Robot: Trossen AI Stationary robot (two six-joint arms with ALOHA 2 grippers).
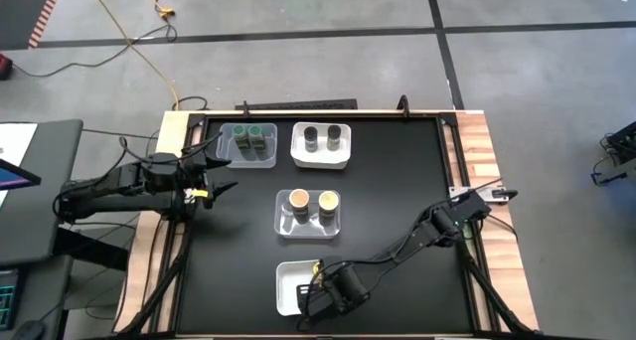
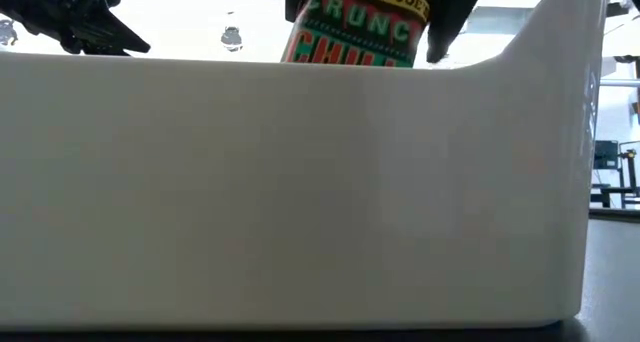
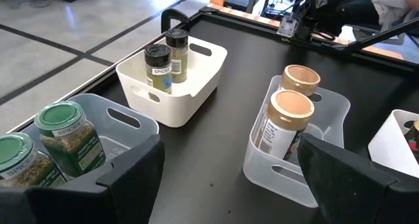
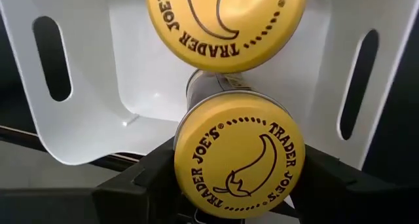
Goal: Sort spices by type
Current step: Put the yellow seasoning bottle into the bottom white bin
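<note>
My right gripper [image 1: 320, 280] [image 4: 239, 168] is over the near white tray [image 1: 288, 290], shut on a yellow-lidded jar [image 4: 239, 155]. A second yellow-lidded jar [image 4: 226, 18] stands in that tray just beyond it. My left gripper [image 1: 224, 176] [image 3: 229, 185] is open and holds nothing, just near of the clear tray [image 3: 124, 129] that contains two green-lidded jars [image 3: 65, 135]. Two dark-grey-lidded jars [image 3: 167, 57] stand in a white tray at the far side. Two tan-lidded jars [image 3: 288, 109] stand in a clear tray at mid table. My right gripper pinches the yellow-lidded jar by its body just under the lid [image 4: 196, 86], one dark finger [image 4: 154, 168] on each side, coming from above. The jar is tilted; its label [image 2: 355, 27] shows above the tray's wall. That wall hides its base.
The four trays lie in the left and middle parts of the black table [image 1: 397, 201]. The near white tray's wall [image 2: 300, 182] fills the low view. The table's right half is bare black surface. Wooden edges [image 1: 477, 151] and cables border the table.
</note>
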